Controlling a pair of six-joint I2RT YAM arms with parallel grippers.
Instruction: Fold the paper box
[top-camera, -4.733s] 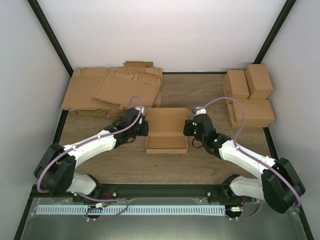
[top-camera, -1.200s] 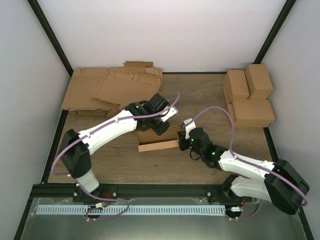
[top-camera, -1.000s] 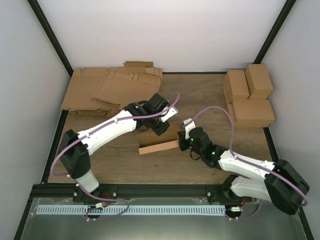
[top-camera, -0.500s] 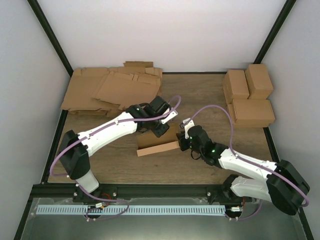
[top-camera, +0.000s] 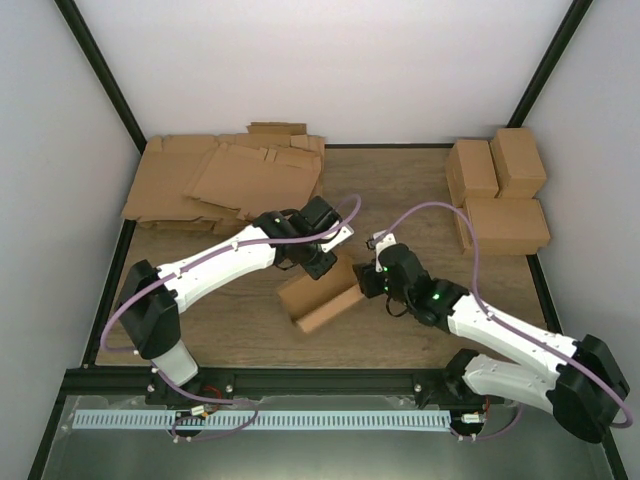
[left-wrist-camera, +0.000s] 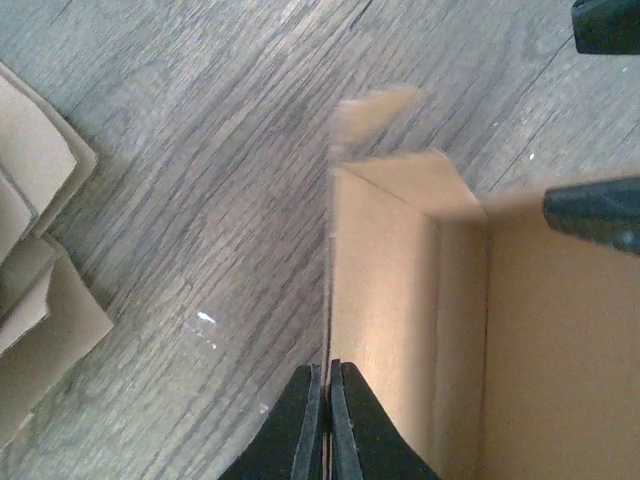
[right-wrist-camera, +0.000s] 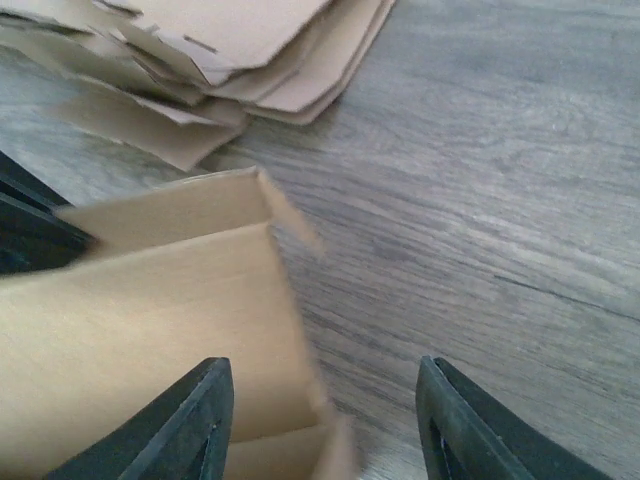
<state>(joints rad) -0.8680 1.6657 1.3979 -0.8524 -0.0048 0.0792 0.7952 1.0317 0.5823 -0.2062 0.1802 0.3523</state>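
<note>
Small brown cardboard paper box judged light, crushable; best held at wall edge, pinched there by left gripper jaws; right gripper jaws parted.

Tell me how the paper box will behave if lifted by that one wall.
Probably light: the paper box is thin, empty cardboard. Likely floppy: the jaws of the left gripper pinch one wall, so panels may hinge at creases. It could swing, since the right gripper is open.

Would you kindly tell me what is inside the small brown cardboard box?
Inside the small brown cardboard box only bare cardboard walls and floor show, with no contents. The left gripper pinches one wall, and the end beneath it is hidden in the top view.
</note>
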